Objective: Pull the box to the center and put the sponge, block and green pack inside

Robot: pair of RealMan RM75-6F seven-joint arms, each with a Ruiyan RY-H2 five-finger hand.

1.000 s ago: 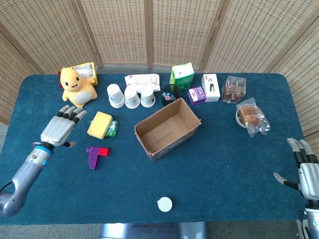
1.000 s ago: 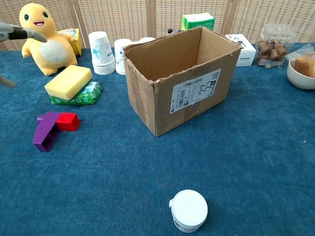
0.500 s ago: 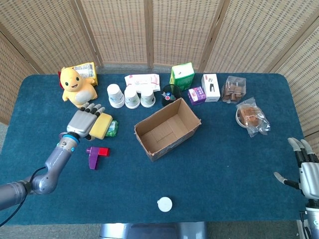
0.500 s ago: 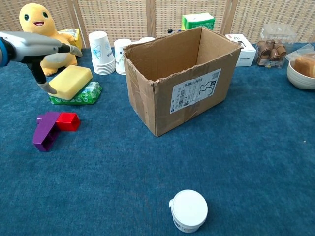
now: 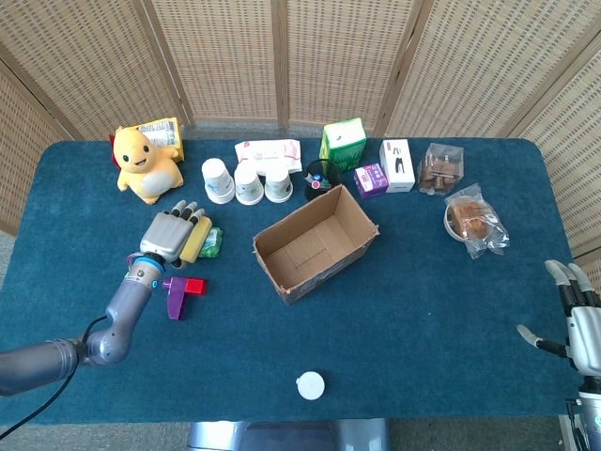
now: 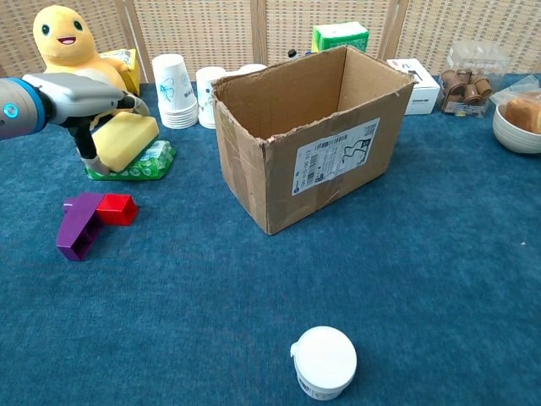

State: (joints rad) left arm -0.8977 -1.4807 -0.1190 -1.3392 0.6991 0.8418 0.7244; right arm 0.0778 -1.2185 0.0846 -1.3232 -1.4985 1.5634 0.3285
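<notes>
The open cardboard box (image 5: pixel 315 242) (image 6: pixel 313 135) stands near the middle of the blue table. Left of it the yellow sponge (image 5: pixel 195 241) (image 6: pixel 128 139) lies on top of the green pack (image 5: pixel 213 242) (image 6: pixel 139 164). My left hand (image 5: pixel 169 234) (image 6: pixel 80 95) grips the sponge, fingers over its top and thumb against its near left end. The purple and red block (image 5: pixel 178 292) (image 6: pixel 88 219) lies just in front of them. My right hand (image 5: pixel 579 324) hangs open at the table's right front corner, far from everything.
A yellow plush toy (image 5: pixel 143 164), paper cups (image 5: pixel 246 180), a green carton (image 5: pixel 343 143), small boxes (image 5: pixel 387 169) and bagged snacks (image 5: pixel 474 221) line the back of the table. A white lidded tub (image 5: pixel 310 385) (image 6: pixel 324 362) sits near the front edge.
My left hand swept right from the table's left side and came down over the sponge, its thumb now against the sponge. The right hand has stayed put.
</notes>
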